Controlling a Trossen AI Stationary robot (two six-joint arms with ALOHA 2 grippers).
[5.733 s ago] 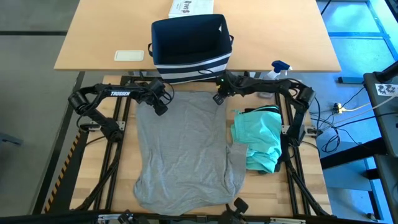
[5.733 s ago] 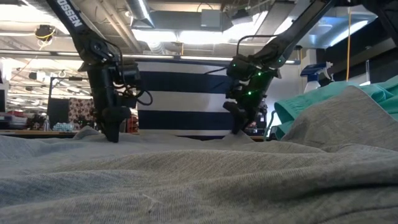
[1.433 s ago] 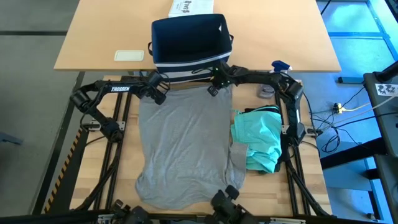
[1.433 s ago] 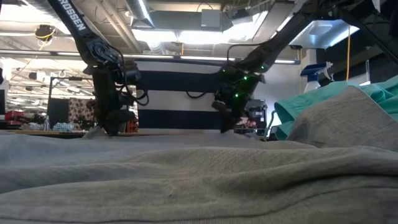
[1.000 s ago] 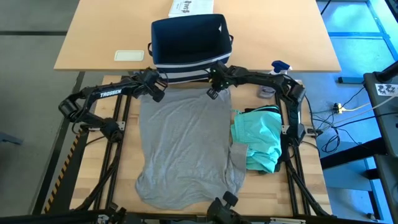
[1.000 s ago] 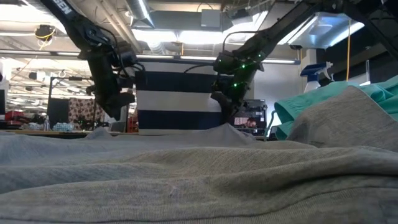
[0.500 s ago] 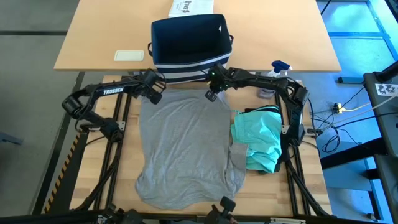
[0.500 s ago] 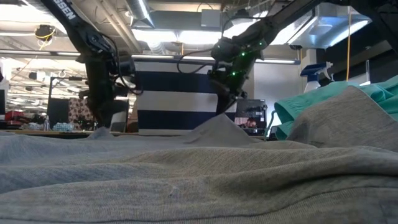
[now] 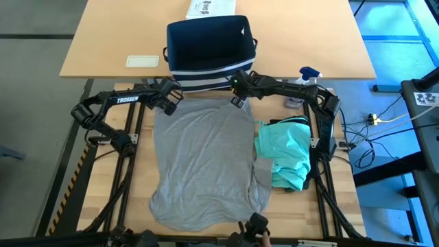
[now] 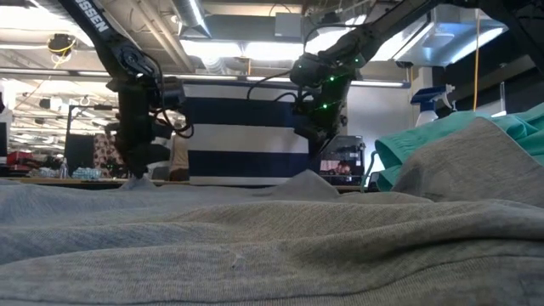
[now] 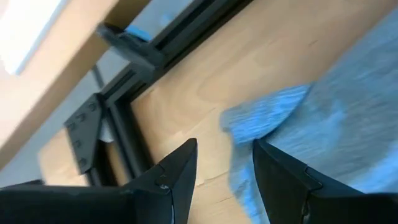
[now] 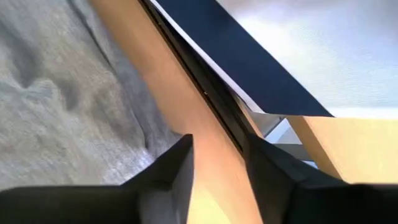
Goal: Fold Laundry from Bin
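Note:
A grey T-shirt lies spread flat on the table between my arms; in the low view the grey T-shirt fills the foreground. My left gripper stands open over the shirt's far left corner, its fingers pointing steeply down. At the shirt's far right corner my right gripper hangs open, clear above a small hump of cloth. In the right wrist view bare wood shows between the right gripper's fingers. The navy bin stands just beyond the shirt. My left gripper has the shirt's corner edge running between its open fingers. I cannot tell whether the fingertips touch the cloth or the table.
A teal piece lies bunched on the table's right side, beside the shirt. A white printed box and a white pad sit on the far tabletop; a spray bottle stands on the near table, right of the bin. The bin's striped wall stands close behind both grippers.
My right gripper rose and turned, drawing the shirt's far right corner up into a peak. It has then let go, and the peak has sunk to a low hump. My left gripper has risen and turned at the far left corner.

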